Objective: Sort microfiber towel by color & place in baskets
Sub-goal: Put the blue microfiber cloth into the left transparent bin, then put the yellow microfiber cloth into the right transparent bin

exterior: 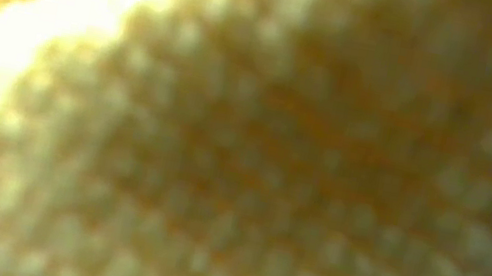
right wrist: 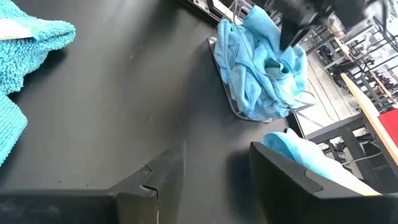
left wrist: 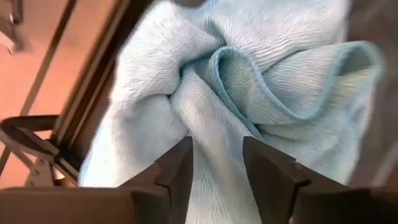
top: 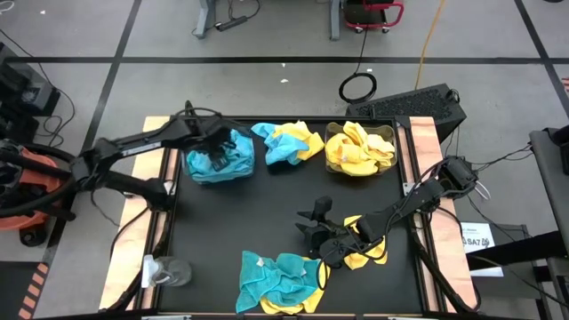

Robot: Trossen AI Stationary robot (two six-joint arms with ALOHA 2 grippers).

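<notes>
The left basket (top: 219,160), at the table's far left, is heaped with teal towels (left wrist: 249,81). My left gripper (top: 213,140) hangs open just above that heap, pointing steeply down, with teal towel between its fingers. The right basket (top: 360,149) at the far right holds yellow towels. A mixed teal and yellow bunch (top: 286,142) lies between the baskets. A second mixed pile (top: 277,283) lies at the near edge. My right gripper (top: 309,224) hovers open over bare table mid-right. A yellow towel (top: 366,251) lies under its arm.
A yellow cloth pressed close to the lens fills the low view. A clear plastic object (top: 165,271) sits at the near left corner. Wooden rails (top: 425,151) border the black mat on both sides. Bare mat (top: 240,218) lies in the middle.
</notes>
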